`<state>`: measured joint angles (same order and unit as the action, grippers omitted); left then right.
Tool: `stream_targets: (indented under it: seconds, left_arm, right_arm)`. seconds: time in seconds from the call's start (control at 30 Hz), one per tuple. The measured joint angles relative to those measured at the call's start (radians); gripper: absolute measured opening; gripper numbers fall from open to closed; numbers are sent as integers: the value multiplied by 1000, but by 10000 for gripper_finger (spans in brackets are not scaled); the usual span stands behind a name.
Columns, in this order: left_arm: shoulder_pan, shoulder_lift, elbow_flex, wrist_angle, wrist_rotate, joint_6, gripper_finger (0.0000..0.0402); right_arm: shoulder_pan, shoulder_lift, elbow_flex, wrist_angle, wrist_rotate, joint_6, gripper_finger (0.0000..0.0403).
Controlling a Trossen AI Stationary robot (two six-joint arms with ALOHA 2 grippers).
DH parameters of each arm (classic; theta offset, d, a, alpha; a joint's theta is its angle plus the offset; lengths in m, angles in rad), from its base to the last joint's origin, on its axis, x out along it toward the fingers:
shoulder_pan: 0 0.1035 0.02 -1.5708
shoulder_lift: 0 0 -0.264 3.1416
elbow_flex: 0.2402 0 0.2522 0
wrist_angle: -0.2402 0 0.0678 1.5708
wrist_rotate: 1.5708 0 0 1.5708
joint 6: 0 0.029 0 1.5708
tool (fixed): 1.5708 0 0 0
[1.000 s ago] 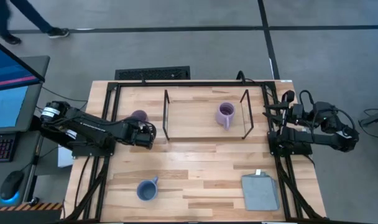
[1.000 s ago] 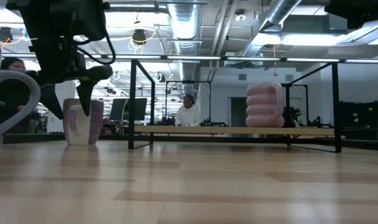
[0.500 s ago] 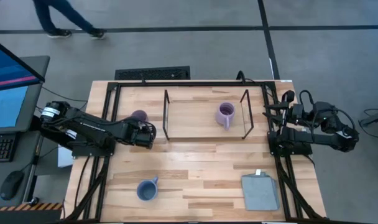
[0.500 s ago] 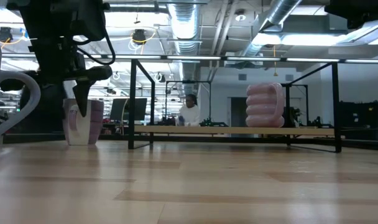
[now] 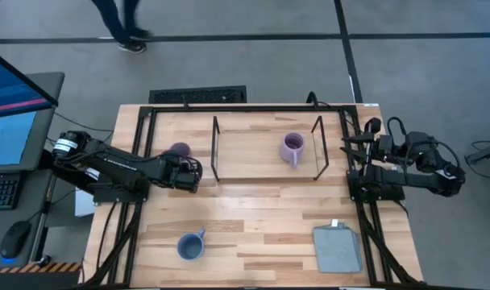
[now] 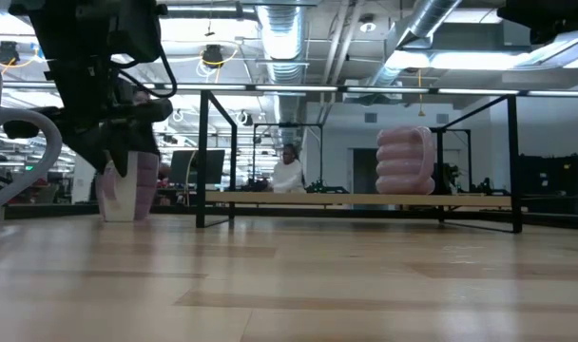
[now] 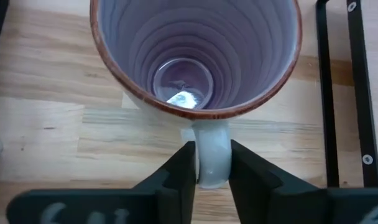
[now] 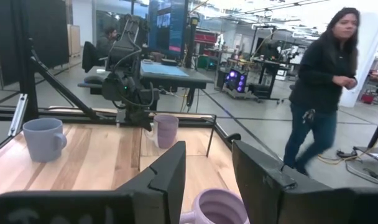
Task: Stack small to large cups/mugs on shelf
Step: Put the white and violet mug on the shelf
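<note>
Closed in since a second ago: left tool (image 7: 212, 168) now pinching the white handle of the light purple ribbed mug (image 7: 195, 53), standing just ahead, outside the low wooden shelf (image 5: 253, 169). Next: lift, carry onto shelf. Right tool (image 8: 207, 168) parked, open, empty.

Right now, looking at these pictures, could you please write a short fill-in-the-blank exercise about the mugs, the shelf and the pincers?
1. The left pincer grips the purple mug by its ____.
2. The mug standing on the shelf is coloured ____.
3. The blue mug stands on the ____, not on the shelf.
4. The folded cloth is coloured ____.

Missing words: handle; purple; table; grey
</note>
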<state>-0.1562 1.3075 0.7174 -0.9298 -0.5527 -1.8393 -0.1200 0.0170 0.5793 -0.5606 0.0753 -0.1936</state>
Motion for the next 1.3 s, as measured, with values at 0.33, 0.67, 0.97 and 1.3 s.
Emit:
stream_targets:
  seconds: [0.33, 0.67, 0.97, 1.3]
  left_arm:
    - [0, 0, 0, 0, -1, 4, 51]
    - [0, 0, 1, 0, 10, 21, 49]
    - [-1, 0, 100, -96, 30, 67, 47]
    - [-1, 0, 188, -171, 6, 108, 47]
  right_arm:
    - [0, 0, 0, 0, 0, -1, 153]
    - [0, 0, 0, 0, 0, -1, 154]
    - [0, 0, 0, 0, 0, -1, 155]
    - [0, 0, 0, 0, 0, -1, 153]
